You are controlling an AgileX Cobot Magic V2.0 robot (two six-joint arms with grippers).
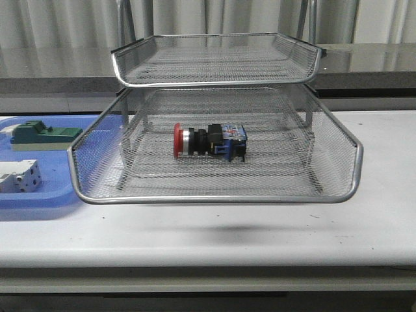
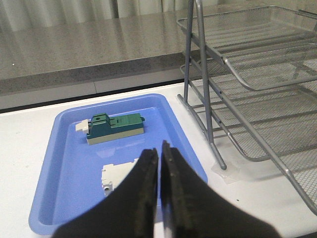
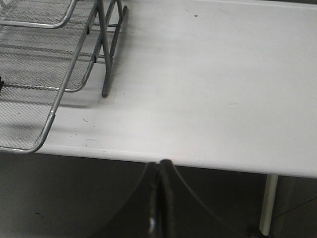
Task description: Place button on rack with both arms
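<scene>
The button [image 1: 209, 142] lies on its side in the pulled-out bottom tray of the rack [image 1: 214, 188], long axis crosswise, red head toward the left arm's side. Only the front view shows it. The left pincer [image 2: 159, 163], pressed closed and empty, hovers over a blue tray [image 2: 59, 198]; the right pincer [image 3: 160, 171], likewise closed and empty, hangs off the surface [image 3: 223, 89] edge.

Left gripper [image 2: 160, 163] — matte black, tapered jaws, right gripper [image 3: 160, 171] — same dark, smooth curved shells

front: level, close on rack [image 1: 214, 188] | wrists: high, flanking it, both catch rack edge
</scene>
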